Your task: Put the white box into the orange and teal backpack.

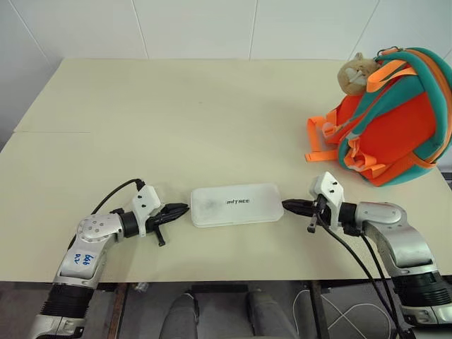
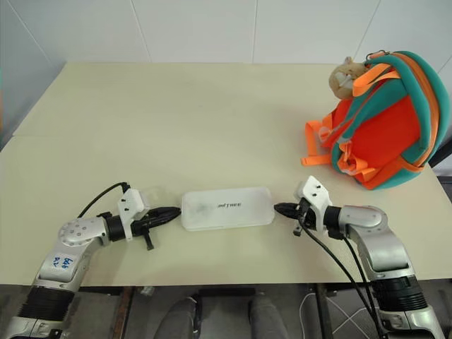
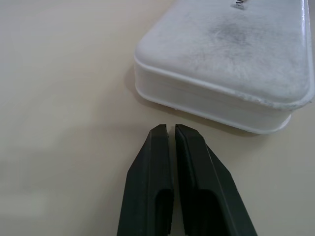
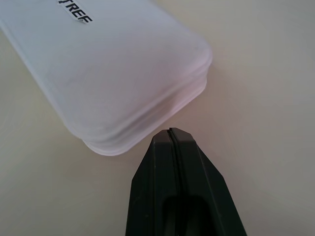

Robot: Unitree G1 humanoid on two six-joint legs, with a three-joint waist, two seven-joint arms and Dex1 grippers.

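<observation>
A cream table with a plain matte top stands against a wall of large white tiles with thin grey joints; a faint seam crosses the top on the left side; below the near edge a dark floor shows with cables on it.

The box lies flat near the table's near edge, about midway across, its long side running left to right; it is a long, low white case with rounded corners, a seam around its side wall, small dark lettering on the lid, and grey scuffing on the lid towards its left end, plain in the left wrist view.

The backpack sits at the far right of the table, well apart from the box; its body is bright orange, with teal trim and straps, orange webbing hanging on its left side, and a tan plush charm at its top.

The left gripper lies low over the table just beside the box's left end, fingers pressed together, holding nothing; a narrow strip of table shows between its tips and the box; the right gripper points at the box's right end, likewise closed and empty; its tips are at the box's corner, and whether they touch it cannot be told.
</observation>
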